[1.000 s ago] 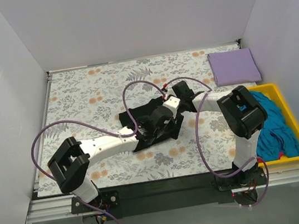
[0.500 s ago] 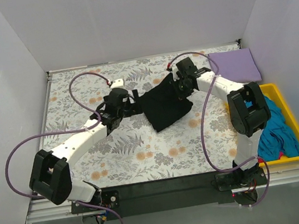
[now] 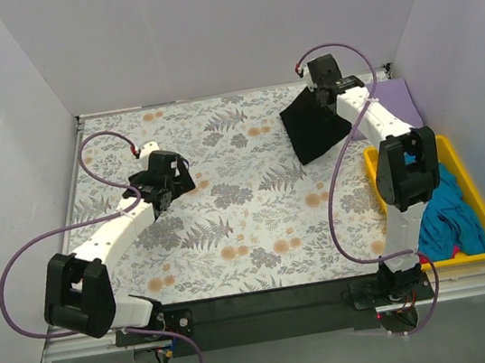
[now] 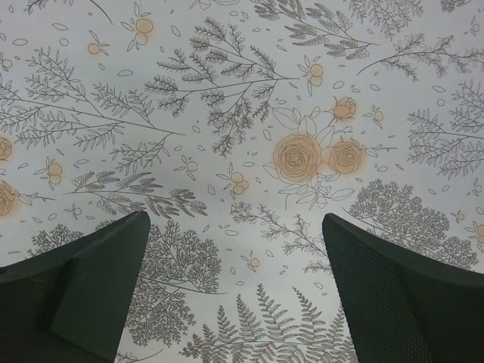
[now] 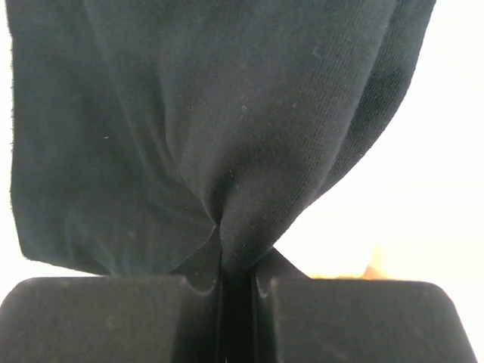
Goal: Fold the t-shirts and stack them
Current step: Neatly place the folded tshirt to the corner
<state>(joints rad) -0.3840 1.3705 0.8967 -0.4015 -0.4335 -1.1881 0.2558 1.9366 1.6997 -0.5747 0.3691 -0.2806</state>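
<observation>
Top external, black t-shirt (image 3: 313, 131) rightward, left claw (image 3: 173, 174) withdrawn

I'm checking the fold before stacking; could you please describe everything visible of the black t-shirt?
The black t-shirt is soft, matte knit, folded into a compact, roughly four-sided bundle; no sleeves or collar show. It hangs tilted over the far right of the floral cloth, just left of the folded lavender t-shirt. The right hand pinches one bunched edge, creases fanning from the grip. Whether its lowest corner touches that cloth is unclear.
</observation>
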